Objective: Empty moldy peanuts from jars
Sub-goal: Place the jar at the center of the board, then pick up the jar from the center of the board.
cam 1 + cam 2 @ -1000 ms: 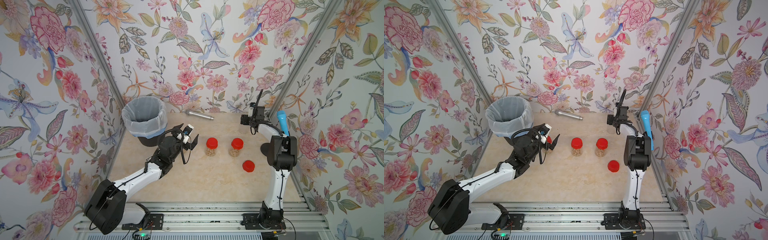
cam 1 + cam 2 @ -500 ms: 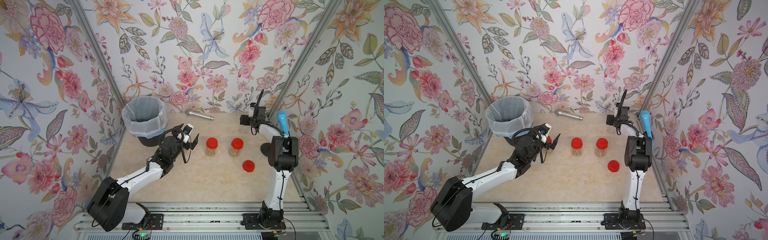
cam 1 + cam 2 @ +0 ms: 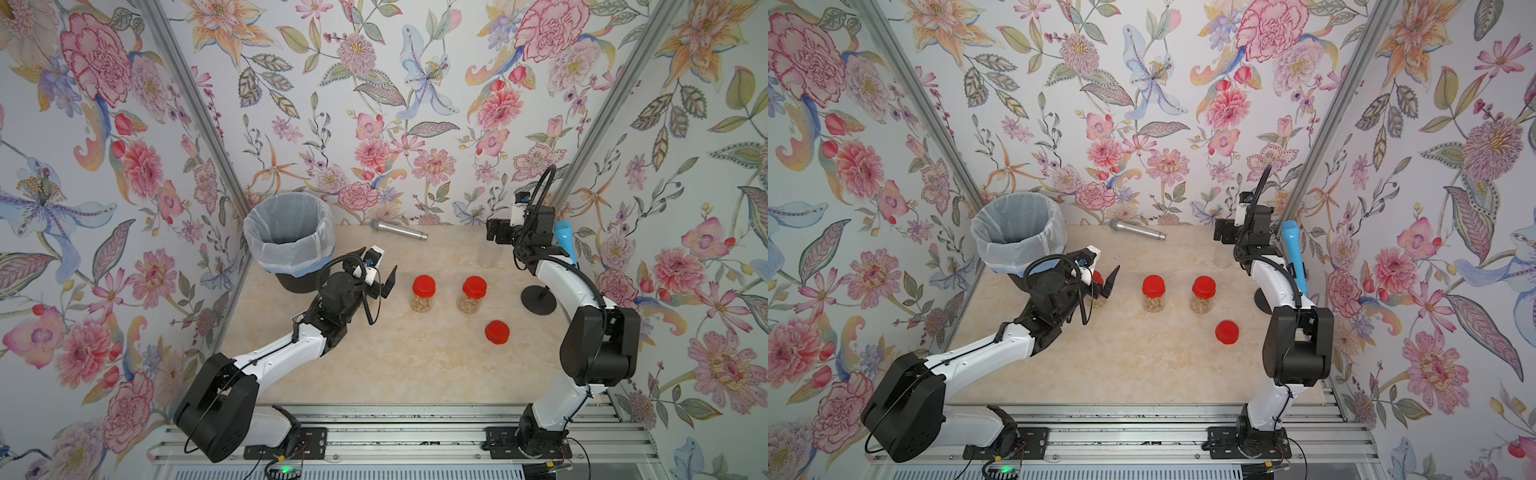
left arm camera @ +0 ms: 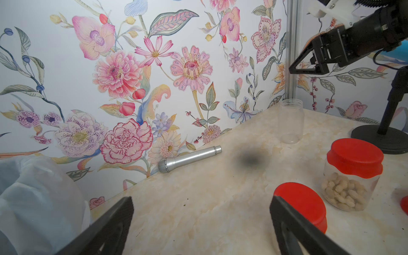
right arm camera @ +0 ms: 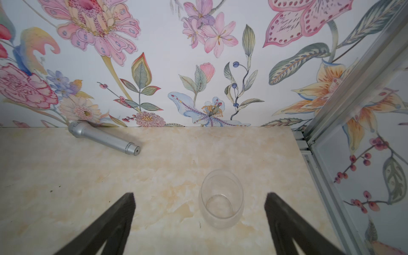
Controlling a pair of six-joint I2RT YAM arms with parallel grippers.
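Left gripper (image 4: 201, 199) hangs with its fingers spread wide and nothing between them, just right of the bag-lined bin (image 3: 291, 249) at the far left. A red-lidded jar (image 3: 1097, 277) shows partly behind that gripper in a top view; whether they touch cannot be told. Right of it, mid-table, two more capped jars (image 3: 423, 297) (image 3: 471, 296) stand upright, each with moldy peanuts (image 4: 344, 192) heaped in the bottom. A loose lid (image 3: 496, 332) lies nearer, to their right. In the far right corner the empty jar (image 5: 220, 198) stands uncapped below the parted fingers of the right gripper (image 5: 199, 194), touching neither. One jar looks finished and three wait. The next move probably calls for one gripper to steady a full jar while the other unscrews its lid.
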